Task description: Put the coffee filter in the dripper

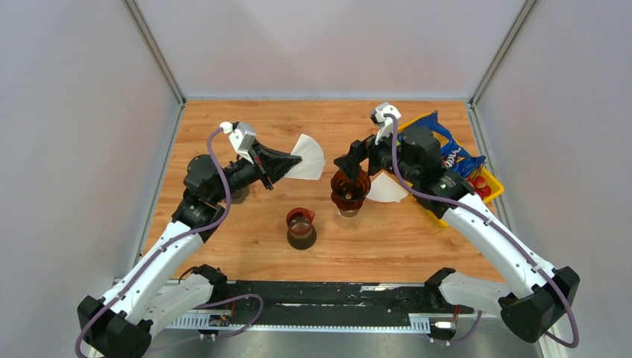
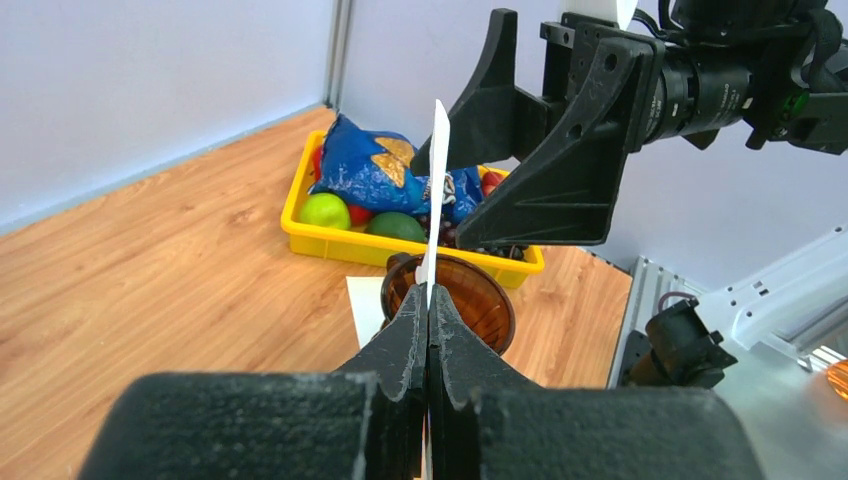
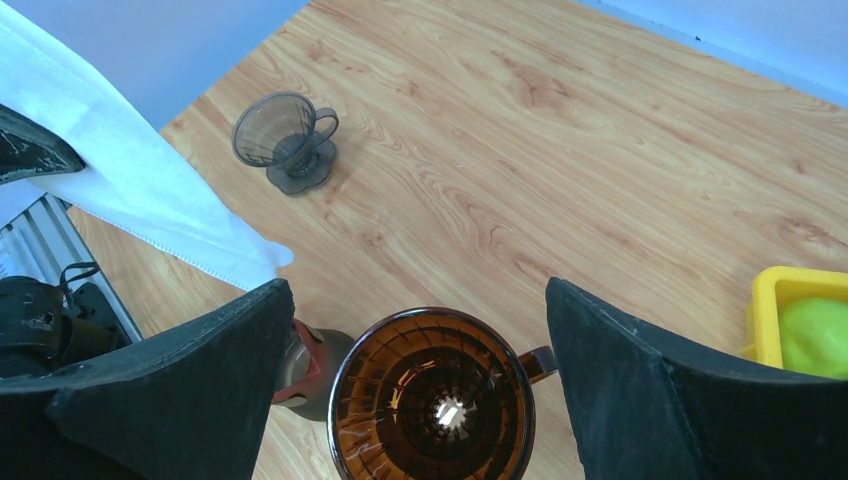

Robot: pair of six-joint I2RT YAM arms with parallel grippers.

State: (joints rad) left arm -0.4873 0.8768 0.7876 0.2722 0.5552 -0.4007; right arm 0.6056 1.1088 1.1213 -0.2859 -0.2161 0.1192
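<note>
My left gripper (image 1: 293, 162) is shut on a white paper coffee filter (image 1: 308, 156) and holds it in the air, left of the dripper. In the left wrist view the filter (image 2: 437, 170) stands edge-on out of the shut gripper (image 2: 428, 300). The amber dripper (image 1: 349, 190) stands upright on a clear glass vessel, its bowl empty (image 3: 435, 400). My right gripper (image 1: 356, 168) hangs just above it, open and empty, one finger either side of the rim (image 3: 415, 290). The filter's corner (image 3: 130, 170) shows at the left of the right wrist view.
A red-brown cup (image 1: 301, 226) stands near and left of the dripper. A grey dripper (image 3: 285, 135) sits by the left arm. A white sheet (image 1: 389, 189) lies beside the amber dripper. A yellow tray (image 1: 495, 184) at the right holds a blue chip bag (image 1: 447, 149) and fruit.
</note>
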